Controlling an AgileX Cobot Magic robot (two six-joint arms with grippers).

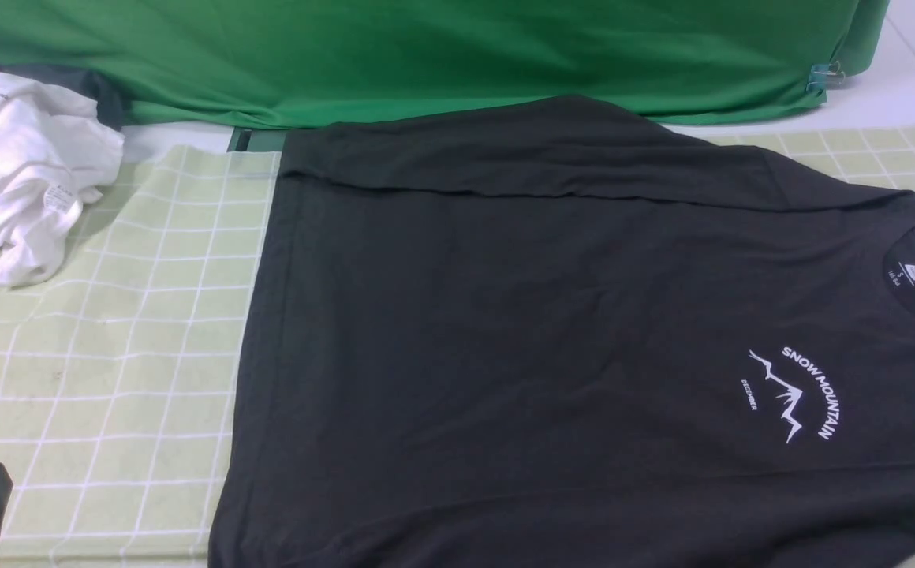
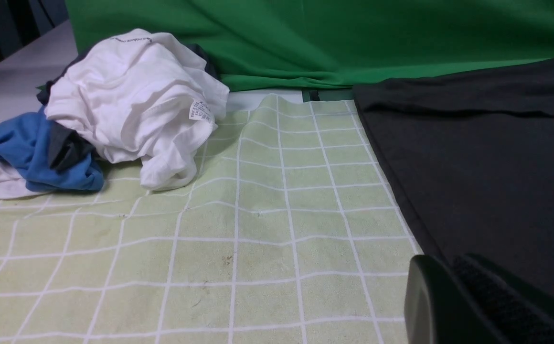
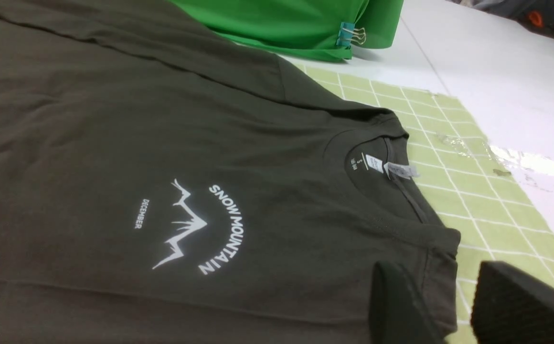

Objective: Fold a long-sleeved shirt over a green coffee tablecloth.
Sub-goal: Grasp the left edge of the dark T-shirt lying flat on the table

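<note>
Across the checked tablecloth [image 1: 110,355] lies the dark shirt [image 1: 505,355] (print up); beside its hem the left tool [image 2: 451,286] is pinched closed, near its collar the right tool [image 3: 442,286] parted, empty.

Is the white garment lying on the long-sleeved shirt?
No, the white garment lies on the green coffee tablecloth, apart from the long-sleeved shirt.

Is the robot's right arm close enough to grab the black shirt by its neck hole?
Probably yes. The right gripper hangs open just beside the long-sleeved shirt, at its shoulder edge. Nothing lies between it and the collar, so the way looks free.
</note>
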